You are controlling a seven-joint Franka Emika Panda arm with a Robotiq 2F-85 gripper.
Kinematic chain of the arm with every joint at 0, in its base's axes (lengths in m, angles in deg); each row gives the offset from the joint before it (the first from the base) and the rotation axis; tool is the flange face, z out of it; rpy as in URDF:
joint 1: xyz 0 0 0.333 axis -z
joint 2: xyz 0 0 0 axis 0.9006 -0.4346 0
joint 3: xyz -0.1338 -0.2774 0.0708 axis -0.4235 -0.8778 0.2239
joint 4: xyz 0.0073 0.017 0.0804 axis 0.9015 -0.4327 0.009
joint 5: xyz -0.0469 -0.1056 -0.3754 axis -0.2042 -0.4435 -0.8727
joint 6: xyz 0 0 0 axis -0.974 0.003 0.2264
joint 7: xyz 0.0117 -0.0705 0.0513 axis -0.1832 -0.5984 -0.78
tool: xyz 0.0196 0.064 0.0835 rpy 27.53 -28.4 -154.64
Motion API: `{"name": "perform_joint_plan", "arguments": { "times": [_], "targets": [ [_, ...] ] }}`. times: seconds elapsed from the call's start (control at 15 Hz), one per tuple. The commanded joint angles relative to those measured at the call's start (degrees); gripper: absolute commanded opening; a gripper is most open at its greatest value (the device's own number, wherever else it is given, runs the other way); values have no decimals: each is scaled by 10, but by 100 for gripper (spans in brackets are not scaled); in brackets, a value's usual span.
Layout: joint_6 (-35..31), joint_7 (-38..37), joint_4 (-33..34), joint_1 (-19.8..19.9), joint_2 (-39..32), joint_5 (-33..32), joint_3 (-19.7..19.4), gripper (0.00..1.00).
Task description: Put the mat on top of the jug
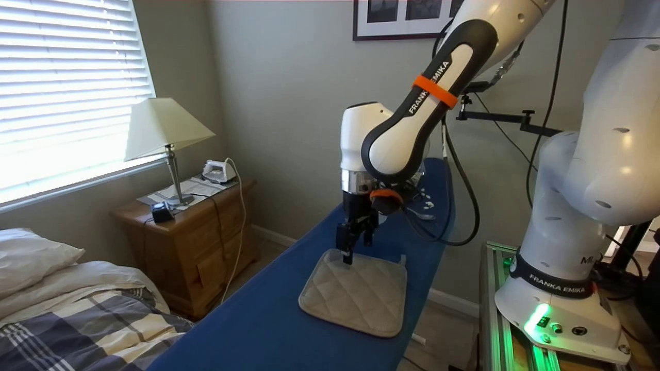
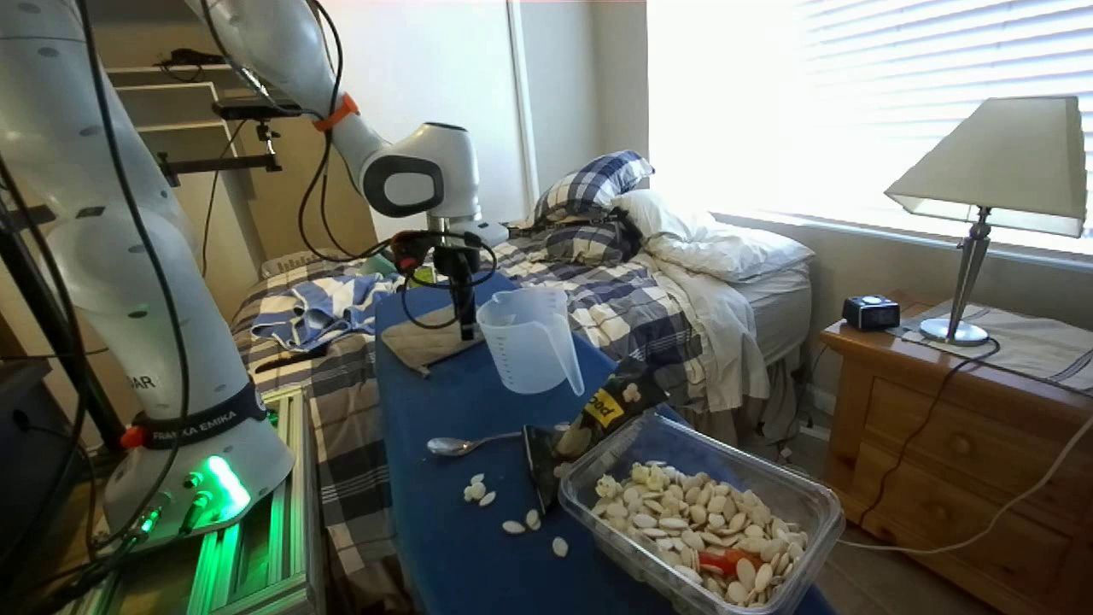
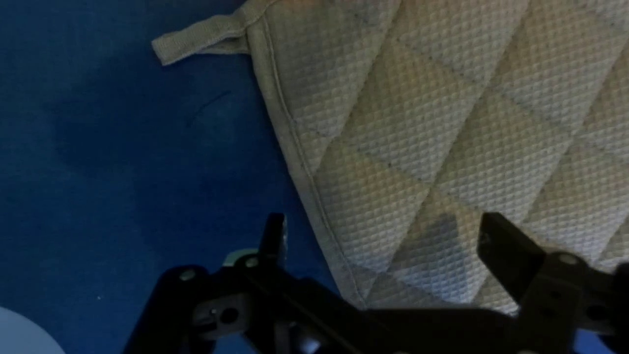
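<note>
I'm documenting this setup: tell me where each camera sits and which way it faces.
An exterior view: sits near an end of the blue board, looking along it over the mat toward the wall; arm, base and gripper show.
An exterior view: sits near the opposite end, looking over the plastic tub and jug toward the bed; arm, base and gripper show.
Wrist view: sits on the arm, looking down at the mat; the gripper's open fingers show.
Both exterior views share the mat, lamp and nightstand.

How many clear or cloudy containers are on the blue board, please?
2: in an exterior view, the jug beyond the spoon, the tub in the foreground; others may be hidden.
</note>
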Motion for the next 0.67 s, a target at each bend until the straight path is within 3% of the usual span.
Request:
{"name": "perform_joint_plan", "arguments": {
  "times": [0.0,0.6],
  "targets": [
    [-24,18,4,-8,-25,18,3,80],
    [-20,43,9,-7,-34,32,0,18]
  ]
}}
